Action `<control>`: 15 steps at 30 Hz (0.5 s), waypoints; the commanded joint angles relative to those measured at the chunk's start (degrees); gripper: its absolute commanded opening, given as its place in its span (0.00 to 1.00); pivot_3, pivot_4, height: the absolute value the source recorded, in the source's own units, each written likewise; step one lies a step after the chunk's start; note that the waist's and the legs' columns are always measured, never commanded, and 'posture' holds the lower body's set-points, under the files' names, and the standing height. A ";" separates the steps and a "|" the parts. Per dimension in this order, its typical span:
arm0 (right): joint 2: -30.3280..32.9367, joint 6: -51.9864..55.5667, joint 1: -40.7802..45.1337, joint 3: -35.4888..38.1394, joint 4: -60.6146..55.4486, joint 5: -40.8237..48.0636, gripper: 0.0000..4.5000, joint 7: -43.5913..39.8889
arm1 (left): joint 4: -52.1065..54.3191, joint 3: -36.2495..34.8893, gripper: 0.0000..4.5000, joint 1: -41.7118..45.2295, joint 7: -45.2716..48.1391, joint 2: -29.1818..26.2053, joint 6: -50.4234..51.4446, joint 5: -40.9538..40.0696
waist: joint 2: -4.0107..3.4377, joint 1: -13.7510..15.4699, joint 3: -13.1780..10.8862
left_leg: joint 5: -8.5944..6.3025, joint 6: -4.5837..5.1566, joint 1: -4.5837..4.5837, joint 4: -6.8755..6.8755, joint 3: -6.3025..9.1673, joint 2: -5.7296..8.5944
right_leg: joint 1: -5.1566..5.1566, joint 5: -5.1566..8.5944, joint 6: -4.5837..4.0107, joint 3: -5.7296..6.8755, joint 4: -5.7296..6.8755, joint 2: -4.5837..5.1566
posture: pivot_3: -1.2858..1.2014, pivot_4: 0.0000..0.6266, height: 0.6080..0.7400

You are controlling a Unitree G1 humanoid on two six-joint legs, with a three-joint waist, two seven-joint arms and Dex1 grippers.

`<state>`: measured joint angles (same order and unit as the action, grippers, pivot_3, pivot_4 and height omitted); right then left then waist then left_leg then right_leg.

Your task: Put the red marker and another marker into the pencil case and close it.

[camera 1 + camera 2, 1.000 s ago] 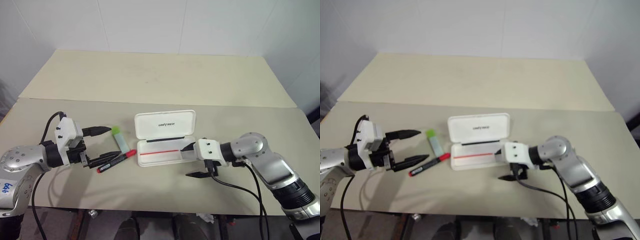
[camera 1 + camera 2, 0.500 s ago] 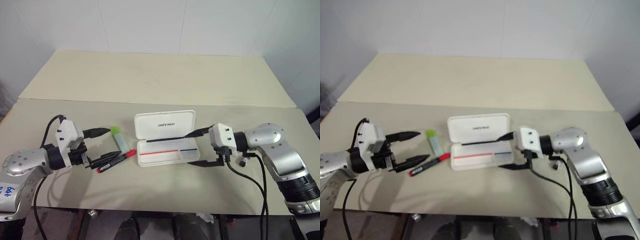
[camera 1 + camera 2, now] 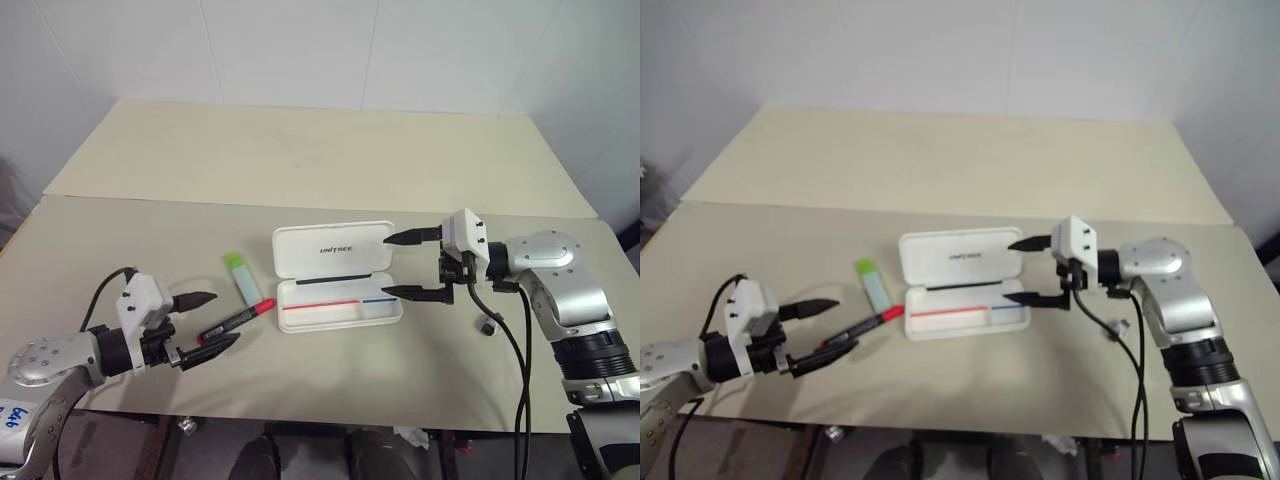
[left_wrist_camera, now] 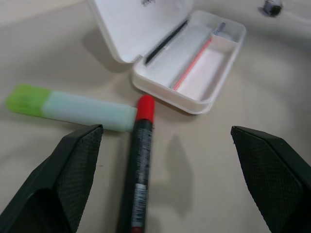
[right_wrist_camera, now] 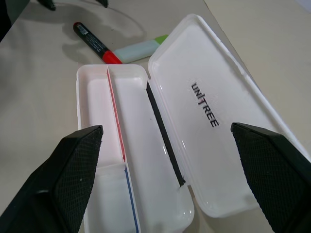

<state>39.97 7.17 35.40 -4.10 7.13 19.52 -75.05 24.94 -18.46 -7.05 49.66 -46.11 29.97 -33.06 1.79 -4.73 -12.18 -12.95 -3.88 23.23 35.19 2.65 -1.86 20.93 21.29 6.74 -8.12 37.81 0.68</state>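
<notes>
The left gripper (image 3: 200,323) is nearest, low over the table (image 3: 300,160) with its fingers spread wide and nothing between them. The red marker (image 3: 236,321) lies flat just past it, its black barrel end sitting roughly between the fingertips, its red cap pointing toward the case. From the left wrist view the barrel runs straight up the gap, though whether a fingertip touches it is hard to say.

Just beyond, the green marker (image 3: 241,276) lies flat too, its pale end touching or almost touching the red cap, its green cap pointing away.

The case (image 3: 337,303) sits beside both pens, open, lid (image 3: 333,249) laid back, tray bare apart from the red and blue stripe. Neither pen is in it.

Farthest, the right gripper (image 3: 412,264) hovers at the case's other end, fingers wide, holding nothing.

So the step in hand looks like the first pick: the red marker. The next move calls for the left fingers to settle either side of the barrel and close square on it, without nudging the green marker, then carry it to the tray
</notes>
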 commanded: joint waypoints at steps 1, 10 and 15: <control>0.35 -1.56 0.46 1.45 -0.42 0.41 1.00 -0.34 | -2.00 1.36 1.00 0.14 0.87 -0.73 -1.02 1.87 | -0.01 -0.01 -0.01 | 0.00 0.00 0.00 -0.02 0.00 0.00 | 0.02 0.00 0.00 0.00 0.00 -0.01 | 0.52 0.24 1.00; 0.50 -1.33 -0.46 1.55 -1.79 0.05 1.00 1.63 | -9.74 6.81 1.00 3.49 3.88 -2.92 -0.93 5.67 | -0.02 -0.06 -0.01 | 0.00 0.00 0.02 -0.03 0.00 -0.02 | 0.06 0.00 0.00 0.00 0.02 -0.02 | 0.52 0.24 1.00; 0.66 -1.11 -0.55 1.67 -2.29 0.16 1.00 2.19 | -11.01 8.62 0.96 4.20 6.08 -3.64 -0.04 6.26 | -0.02 -0.04 -0.01 | 0.00 0.00 0.02 -0.04 0.00 -0.02 | 0.05 0.00 0.00 0.00 0.02 0.00 | 0.52 0.24 1.00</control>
<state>39.98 6.33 34.78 -4.09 7.04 19.33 -73.16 14.55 -10.77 -2.66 54.63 -49.02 29.40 -26.90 1.77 -4.77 -12.19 -12.95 -3.88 23.24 35.15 2.65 -1.89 20.97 21.30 6.74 -8.12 37.83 0.69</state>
